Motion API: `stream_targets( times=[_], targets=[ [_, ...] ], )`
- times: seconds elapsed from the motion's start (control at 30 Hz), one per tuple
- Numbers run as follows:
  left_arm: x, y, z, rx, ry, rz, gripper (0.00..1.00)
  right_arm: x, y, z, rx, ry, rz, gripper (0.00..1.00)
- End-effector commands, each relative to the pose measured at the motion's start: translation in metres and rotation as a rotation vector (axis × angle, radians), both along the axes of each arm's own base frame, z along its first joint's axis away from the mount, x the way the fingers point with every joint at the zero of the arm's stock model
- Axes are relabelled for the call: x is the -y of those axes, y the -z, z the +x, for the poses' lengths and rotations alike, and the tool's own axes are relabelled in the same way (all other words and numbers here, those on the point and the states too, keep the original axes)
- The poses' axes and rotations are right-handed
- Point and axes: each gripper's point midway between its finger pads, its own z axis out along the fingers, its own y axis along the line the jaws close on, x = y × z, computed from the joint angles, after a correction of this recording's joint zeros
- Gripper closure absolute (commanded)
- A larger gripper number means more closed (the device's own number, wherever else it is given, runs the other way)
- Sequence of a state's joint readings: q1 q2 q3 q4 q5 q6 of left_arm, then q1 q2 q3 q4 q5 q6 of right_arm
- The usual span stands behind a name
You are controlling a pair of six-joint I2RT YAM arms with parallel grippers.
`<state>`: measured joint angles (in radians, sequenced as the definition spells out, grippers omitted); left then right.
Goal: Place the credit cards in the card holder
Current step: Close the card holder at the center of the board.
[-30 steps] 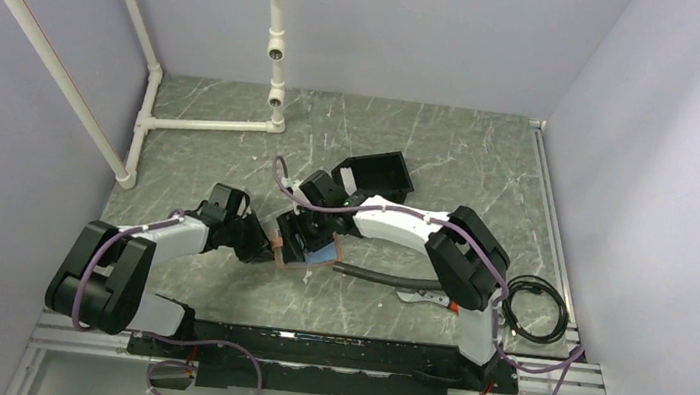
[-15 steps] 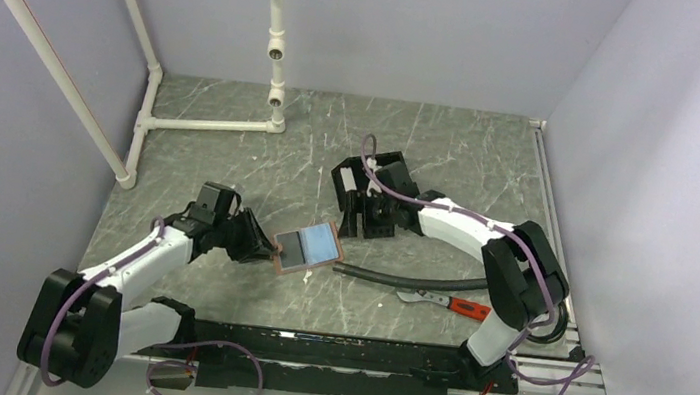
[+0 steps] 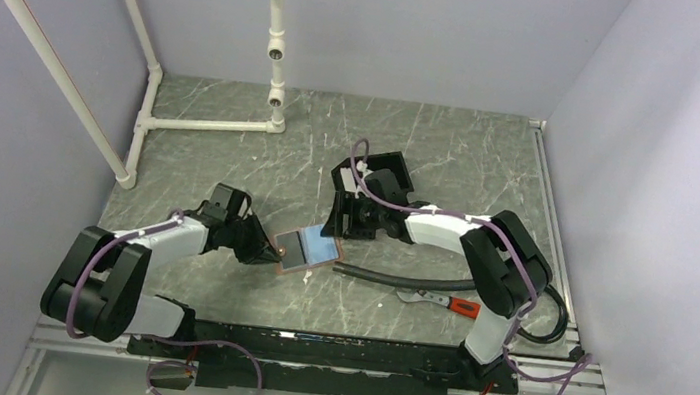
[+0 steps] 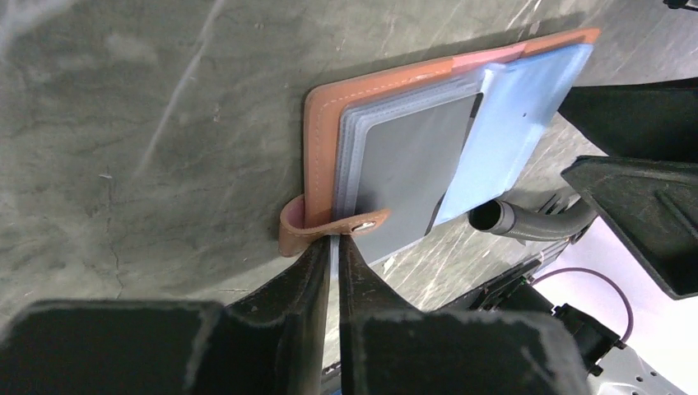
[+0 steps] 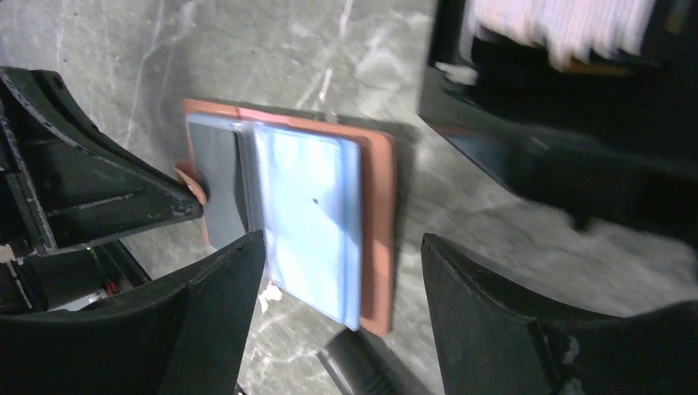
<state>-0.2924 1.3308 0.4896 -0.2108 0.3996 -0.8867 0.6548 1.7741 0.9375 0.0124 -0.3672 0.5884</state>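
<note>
So the left tool [image 4: 333, 247] is almost fully closed, and it looks pinched on the little strap tab [image 4: 296, 234] of the card holder [image 4: 318, 148]. The holder lies open and flat near the middle of the top view, with its own plastic sleeves showing: a grey face and a light blue one overlapping. My read is that the left side is just the anchor here, so I'd hold that pinch low and steady so the leather doesn't lift or swivel. The right tool [image 5: 342, 243] hangs wide open with nothing in it, just above and right of the holder, next to the black box [image 3: 392, 170]. What's inside the box is too blurred to call. Any card going in should come in shallow, leading edge lined up with the slot, because thin plastic will skate. A black hose [image 3: 386, 278] lies just below the holder, so watch for that. The table [image 3: 231, 153] is grey-green marble-look and probably slick. White pipes [image 3: 204, 124] stand at the upper left, and plain lavender walls [image 3: 398, 22] close it in.
</note>
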Motion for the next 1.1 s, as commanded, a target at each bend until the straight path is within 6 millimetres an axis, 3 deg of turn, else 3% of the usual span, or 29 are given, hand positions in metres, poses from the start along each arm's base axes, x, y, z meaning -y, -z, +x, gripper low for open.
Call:
stream_targets(
  times=[0.0,0.17,0.3,0.47,0.8,0.9,1.0,1.07],
  targets=[
    [-0.003,0.011,-0.003,0.009,-0.006,0.019,0.87,-0.027,-0.004,0.011,0.05,-0.021,0.057,0.28],
    [-0.005,0.019,-0.01,-0.011,-0.005,0.023,0.9,-0.048,-0.024,-0.006,-0.012,-0.084,0.192,0.31],
    [-0.006,0.019,-0.011,-0.011,-0.006,0.024,0.9,-0.048,-0.053,-0.018,-0.013,-0.104,0.264,0.36],
    [-0.007,0.01,-0.008,0.012,-0.005,0.035,0.9,-0.051,-0.071,-0.032,-0.025,-0.155,0.31,0.39],
    [-0.017,-0.04,-0.002,0.141,-0.062,0.053,0.54,-0.081,-0.073,-0.045,-0.051,-0.258,0.329,0.41],
    [-0.017,-0.049,0.004,0.148,-0.054,0.061,0.51,-0.088,-0.074,-0.051,-0.06,-0.28,0.337,0.44],
    [-0.018,-0.054,0.011,0.141,-0.054,0.083,0.58,-0.091,-0.071,-0.055,-0.067,-0.287,0.335,0.45],
    [-0.023,-0.056,0.015,0.142,-0.077,0.1,0.58,-0.093,-0.065,-0.057,-0.095,-0.294,0.343,0.52]
  ],
)
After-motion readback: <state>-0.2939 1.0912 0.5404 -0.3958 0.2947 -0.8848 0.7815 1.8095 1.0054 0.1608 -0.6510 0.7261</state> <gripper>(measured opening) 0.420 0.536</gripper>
